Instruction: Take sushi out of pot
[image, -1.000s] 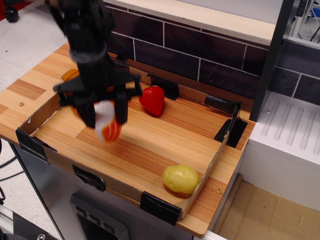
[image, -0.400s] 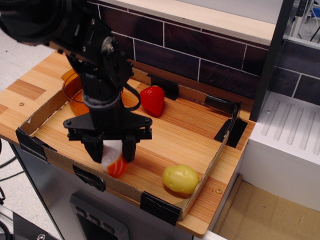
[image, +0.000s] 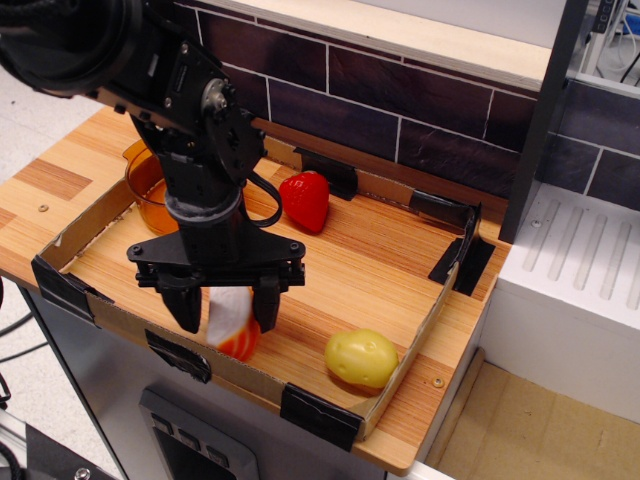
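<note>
1. The black end effector (image: 221, 308) pointed straight down over the near-left part of the counter (image: 330, 275), its two fingers parted wider than the piece between them.
2. It stood open around the sushi (image: 232, 322), one finger on each side; the white rice part sat up between the fingers and the orange-red part showed below their tips.
3. The sushi lay on the wood near the front cardboard wall (image: 250, 377).
4. The sushi was outside the pot (image: 150, 192), which stood behind the end effector and to its left in the picture, partly hidden by the arm.
5. Only part of the pot's amber rim and wall showed, so what lay inside could not be seen.
6. One sushi piece and one pot were in view.
7. One red strawberry (image: 305, 200) lay behind the end effector and a little to its right in the picture, near the back edge of the tray.
8. One yellow potato (image: 361, 358) lay to the end effector's right in the picture, near the front right corner and well apart from the sushi.
9. Black tape held the cardboard wall at several spots around the tray.
10. No readable writing or label showed on any of these things.
</note>
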